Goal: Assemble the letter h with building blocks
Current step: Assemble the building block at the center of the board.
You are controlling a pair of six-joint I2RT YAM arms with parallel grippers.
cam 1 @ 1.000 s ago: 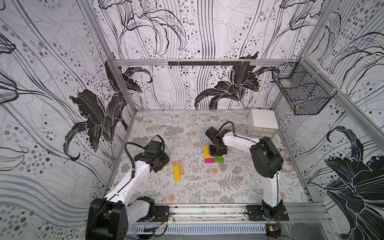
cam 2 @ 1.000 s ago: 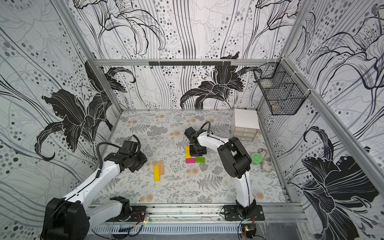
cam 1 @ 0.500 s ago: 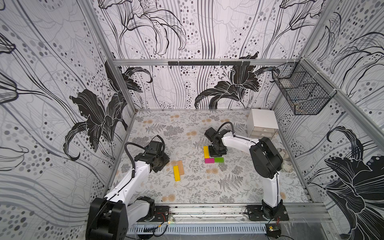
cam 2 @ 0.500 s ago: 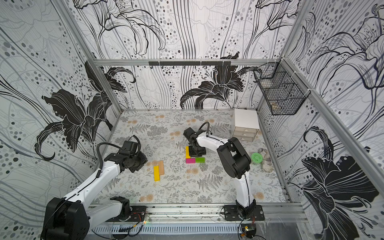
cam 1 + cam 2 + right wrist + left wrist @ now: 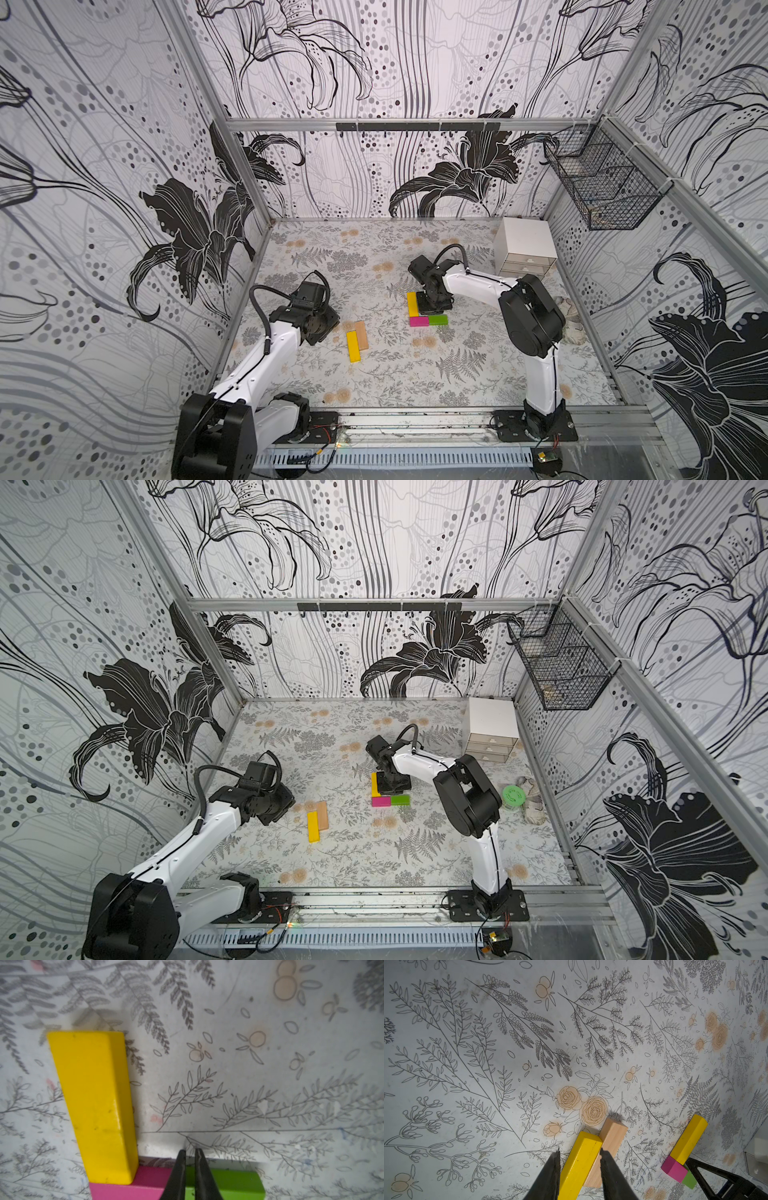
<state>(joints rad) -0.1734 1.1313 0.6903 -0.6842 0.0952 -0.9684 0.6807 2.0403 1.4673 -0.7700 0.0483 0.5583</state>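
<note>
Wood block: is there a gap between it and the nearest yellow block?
No, in the left wrist view the wood block lies flush against the yellow block, long side to long side.

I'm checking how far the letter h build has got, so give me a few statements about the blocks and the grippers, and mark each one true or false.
1. The magenta block and green block lie end to end. True.
2. The right gripper holds the green block. False: its jaws are shut on nothing, with the tips at the magenta-green seam.
3. The wood block lies alongside the loose yellow block. True.
4. All five blocks are joined. False: that pair lies apart from the placed yellow block, magenta and green.
5. The left gripper is shut. False: its jaws are open, and the loose yellow block shows between them.
</note>
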